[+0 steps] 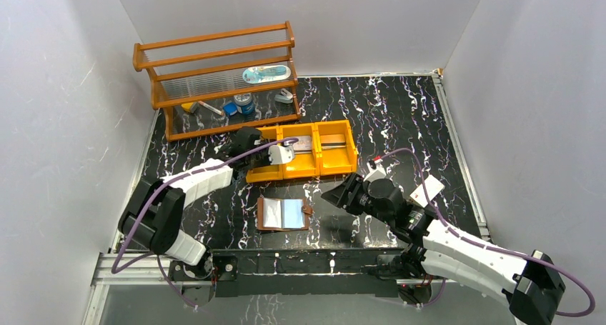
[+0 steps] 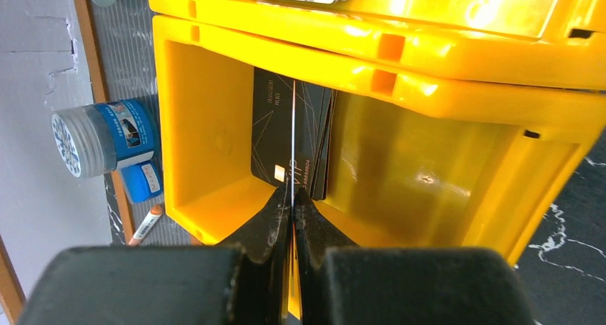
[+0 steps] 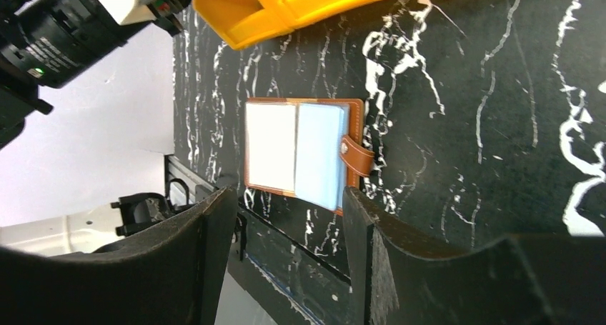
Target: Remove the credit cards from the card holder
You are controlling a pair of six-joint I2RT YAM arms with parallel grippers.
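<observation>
1. Left gripper (image 2: 293, 200) clamped a thin plastic credit card (image 2: 294, 132), edge-on, in the left bin of the orange three-compartment plastic tray (image 2: 214, 125), mid-worktop.
2. Brown leather fold-over card holder (image 1: 284, 214) lay open by the near edge, centre.
3. Right gripper (image 3: 286, 196): fingers spread, just right of it.

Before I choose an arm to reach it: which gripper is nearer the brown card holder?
Right. The right gripper hovers open just right of the card holder; the left gripper is farther back at the orange tray, shut on a card.
</observation>
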